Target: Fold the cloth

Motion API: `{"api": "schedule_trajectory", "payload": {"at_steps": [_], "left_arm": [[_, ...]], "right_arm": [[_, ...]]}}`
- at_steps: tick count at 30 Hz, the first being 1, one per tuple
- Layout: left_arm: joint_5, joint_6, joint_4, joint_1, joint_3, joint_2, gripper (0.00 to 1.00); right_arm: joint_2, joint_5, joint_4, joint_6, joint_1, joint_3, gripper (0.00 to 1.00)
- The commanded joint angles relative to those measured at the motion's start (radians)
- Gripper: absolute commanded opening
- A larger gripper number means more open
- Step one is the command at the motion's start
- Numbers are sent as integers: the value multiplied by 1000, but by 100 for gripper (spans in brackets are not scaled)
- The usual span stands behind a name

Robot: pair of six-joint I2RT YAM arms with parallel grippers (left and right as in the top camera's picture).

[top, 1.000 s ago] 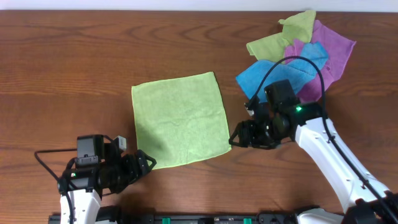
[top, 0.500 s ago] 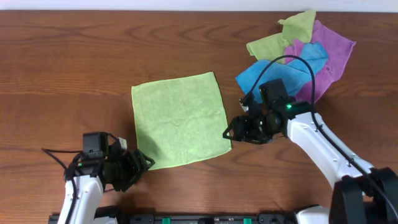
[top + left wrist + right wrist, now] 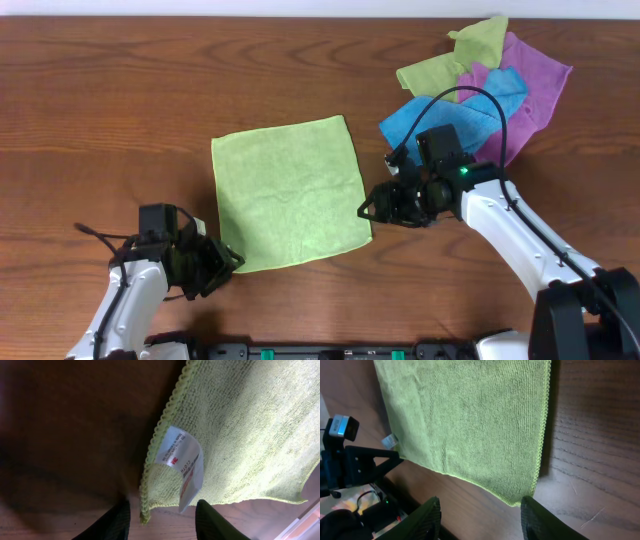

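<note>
The lime-green cloth (image 3: 288, 205) lies flat and unfolded in the middle of the wooden table. My left gripper (image 3: 228, 262) is at its front-left corner. In the left wrist view the cloth (image 3: 250, 435), with its white tag (image 3: 182, 462), reaches down between the two dark fingers (image 3: 112, 522); the left gripper (image 3: 162, 524) is open, with the jaws apart on either side of the corner. My right gripper (image 3: 368, 212) is at the front-right corner. In the right wrist view that corner of the cloth (image 3: 470, 420) ends just above the right finger (image 3: 540, 520), and the right gripper (image 3: 482, 522) is open with only table between its jaws.
A heap of other cloths lies at the back right: blue (image 3: 440, 120), purple (image 3: 530, 85) and duller yellow-green (image 3: 450, 65). It sits just behind my right arm. The table's front edge and the arm bases run close in front of both grippers.
The left jaws have narrowed around the cloth's front-left corner. My right gripper has slid left to the front-right corner and closed a little. The cloth has not moved.
</note>
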Motion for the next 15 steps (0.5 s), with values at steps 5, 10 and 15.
{"api": "schedule_trajectory", "payload": {"at_steps": [5,10,15], "left_arm": [[-70,3,57,2,-8,60,6],[-84,-3,56,2,-8,73,6],[-84,-3,55,2,-8,73,6]], "right_arm": [[9,-13,-7,10,-1,-4,48],[9,15,-77,19,-1,-5,49],[29,40,-103,45,-1,-10,46]]}}
